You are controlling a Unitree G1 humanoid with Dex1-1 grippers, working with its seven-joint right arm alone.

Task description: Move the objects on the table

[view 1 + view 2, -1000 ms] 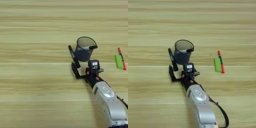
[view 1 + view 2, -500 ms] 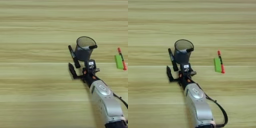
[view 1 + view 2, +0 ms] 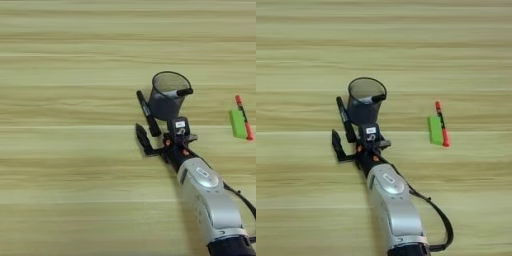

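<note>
- The pen cup (image 3: 169,95) is placed at centre frame.
- The marker (image 3: 148,113) is laid just left of it.
- The block (image 3: 237,124) and pen (image 3: 244,117) are set together at right.

Pale wood-grain table (image 3: 60,60) — plank stripes

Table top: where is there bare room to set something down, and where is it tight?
Bare: the table left of the marker, the strip beyond the cup, and the gap between cup and green block. Crowded: marker, cup and pincer bunch together; the pen lies along the block.
</note>
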